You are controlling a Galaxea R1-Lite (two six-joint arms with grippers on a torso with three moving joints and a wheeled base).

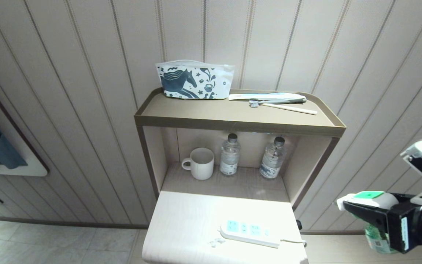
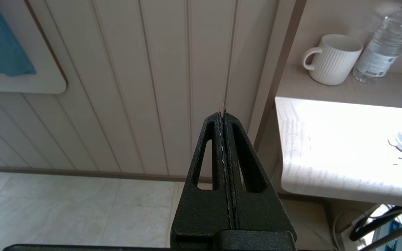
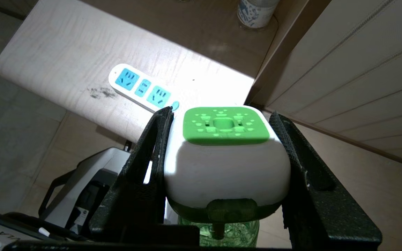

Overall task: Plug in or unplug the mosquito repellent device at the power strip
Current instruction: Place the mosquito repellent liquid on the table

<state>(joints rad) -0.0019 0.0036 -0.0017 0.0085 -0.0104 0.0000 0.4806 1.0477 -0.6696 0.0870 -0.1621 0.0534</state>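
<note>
My right claw (image 3: 222, 167) is clamped on the mosquito repellent device (image 3: 226, 157) — smooth white rounded head, matte green vented cap, translucent green bottle hanging below — held in the air off the right edge of the surface (image 1: 189, 220). I judge this the carrying step, with the plugging-in still ahead: next I must swing it over the power strip (image 1: 249, 231), a flat glossy white bar with pale blue socket panels near the surface's front right corner, and line its plug up with a socket. My left claw (image 2: 224, 115) hangs clenched and empty off the surface's left edge.
</note>
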